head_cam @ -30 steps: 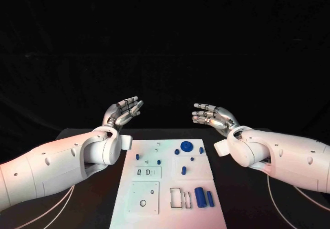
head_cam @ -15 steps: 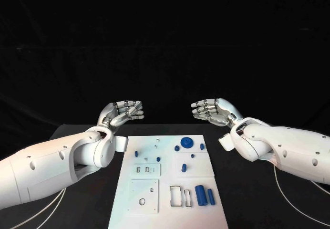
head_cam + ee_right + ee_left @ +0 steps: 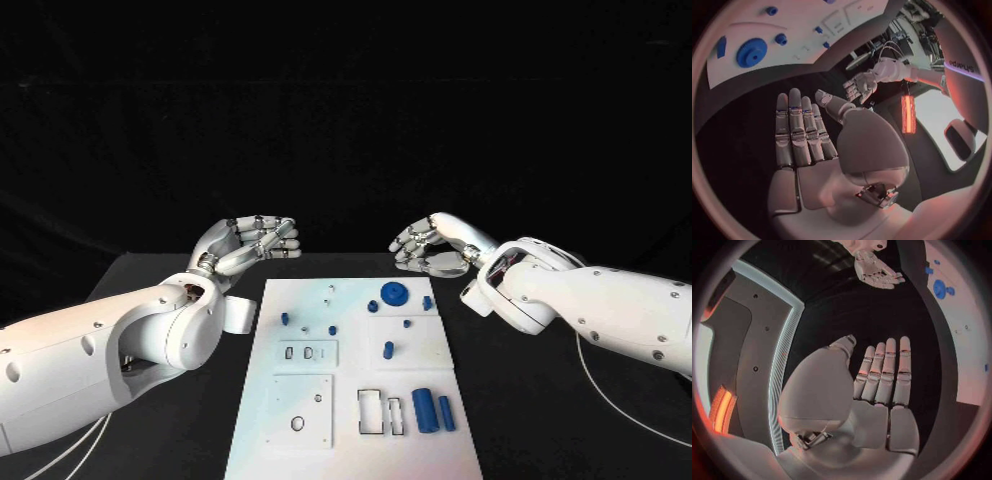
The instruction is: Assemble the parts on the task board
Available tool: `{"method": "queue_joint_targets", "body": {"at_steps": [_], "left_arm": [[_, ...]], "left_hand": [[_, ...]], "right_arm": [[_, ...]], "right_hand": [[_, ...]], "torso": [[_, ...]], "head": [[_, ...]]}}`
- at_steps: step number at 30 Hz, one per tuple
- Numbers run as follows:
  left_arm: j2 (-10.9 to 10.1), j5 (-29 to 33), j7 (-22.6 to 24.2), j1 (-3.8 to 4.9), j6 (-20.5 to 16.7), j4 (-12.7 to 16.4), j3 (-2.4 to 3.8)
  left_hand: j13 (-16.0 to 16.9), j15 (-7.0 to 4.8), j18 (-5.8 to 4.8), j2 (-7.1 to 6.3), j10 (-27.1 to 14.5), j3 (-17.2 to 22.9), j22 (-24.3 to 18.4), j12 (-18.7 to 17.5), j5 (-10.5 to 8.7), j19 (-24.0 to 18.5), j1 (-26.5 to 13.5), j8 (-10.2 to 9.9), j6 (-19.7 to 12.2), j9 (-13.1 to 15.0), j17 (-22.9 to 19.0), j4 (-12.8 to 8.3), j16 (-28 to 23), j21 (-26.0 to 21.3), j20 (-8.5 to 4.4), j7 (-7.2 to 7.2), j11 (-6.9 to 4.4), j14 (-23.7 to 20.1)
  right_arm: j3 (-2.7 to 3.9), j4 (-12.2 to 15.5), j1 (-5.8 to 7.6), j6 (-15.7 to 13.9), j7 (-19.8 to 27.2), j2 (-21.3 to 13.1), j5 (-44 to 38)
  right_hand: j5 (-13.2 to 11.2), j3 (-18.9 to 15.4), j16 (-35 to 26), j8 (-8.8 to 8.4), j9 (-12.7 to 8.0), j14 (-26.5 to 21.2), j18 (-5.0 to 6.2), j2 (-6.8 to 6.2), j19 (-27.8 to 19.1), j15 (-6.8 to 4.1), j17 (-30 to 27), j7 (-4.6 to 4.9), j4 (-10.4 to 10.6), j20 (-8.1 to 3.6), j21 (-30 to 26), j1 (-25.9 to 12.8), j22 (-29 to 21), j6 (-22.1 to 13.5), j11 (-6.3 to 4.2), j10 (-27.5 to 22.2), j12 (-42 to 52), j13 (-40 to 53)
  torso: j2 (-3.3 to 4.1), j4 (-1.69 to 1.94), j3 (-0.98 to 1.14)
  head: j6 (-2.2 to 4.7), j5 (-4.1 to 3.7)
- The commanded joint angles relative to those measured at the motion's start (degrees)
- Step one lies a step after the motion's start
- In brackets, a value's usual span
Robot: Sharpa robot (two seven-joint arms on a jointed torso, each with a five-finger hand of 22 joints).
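We hold our left hand [image 3: 248, 243] and right hand [image 3: 433, 245], fingers curled and holding nothing, mid-frame beyond the task board [image 3: 310, 395], leaving its blue parts [image 3: 423, 409] unobstructed.

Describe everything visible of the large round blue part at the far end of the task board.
The large round blue part is a flat disc, plastic by its look, with a small raised hub at its centre, seen more clearly in the right wrist view. It sits on the white task board near its far edge. Neither hand touches it; smaller blue pieces lie around it.
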Motion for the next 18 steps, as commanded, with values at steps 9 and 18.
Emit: {"method": "queue_joint_targets", "body": {"at_steps": [9, 18], "left_arm": [[-0.93, -1.46, 0.80, 0.18, 4.52, 2.14, 0.47], [-1.69, -1.43, 0.38, 0.47, 4.89, 3.16, 0.71]], "left_hand": [[-0.04, 0.07, 0.83, -0.66, 0.49, 0.12, -0.20, -0.56, -0.46, 0.64, -0.26, 0.10, 0.42, 0.01, 0.30, 0.18, 0.12, 0.16, -0.13, 0.23, 0.02, 0.55], [-0.09, 0.16, 0.80, -0.82, 0.42, -0.09, -0.33, -0.89, -0.51, 0.72, -0.71, -0.05, 0.31, -0.04, 0.42, 0.21, -0.12, 0.05, -0.14, 0.29, 0.09, 0.34]], "right_arm": [[0.11, -0.25, 0.25, 1.97, -11.11, 2.13, -28.24], [0.07, -0.66, 0.12, 4.42, -15.72, 4.18, -35.14]], "right_hand": [[-1.55, -1.20, 6.83, -1.27, 0.60, 9.06, 0.65, -2.62, 6.60, -2.64, 7.00, -1.32, 2.43, -3.03, 7.58, -0.50, 4.47, 1.73, -1.42, 2.23, -2.08, 0.08], [3.26, -2.23, 20.83, -3.44, 1.02, 15.00, 0.55, -4.32, 10.75, -3.11, 16.31, -1.60, 4.28, -4.68, 15.33, -0.73, 9.94, 0.85, -1.53, -1.39, -2.13, 0.40]], "torso": [[3.01, 1.13, -0.58], [4.08, 1.73, -0.71]], "head": [[0.46, -0.76], [0.37, -0.95]]}}
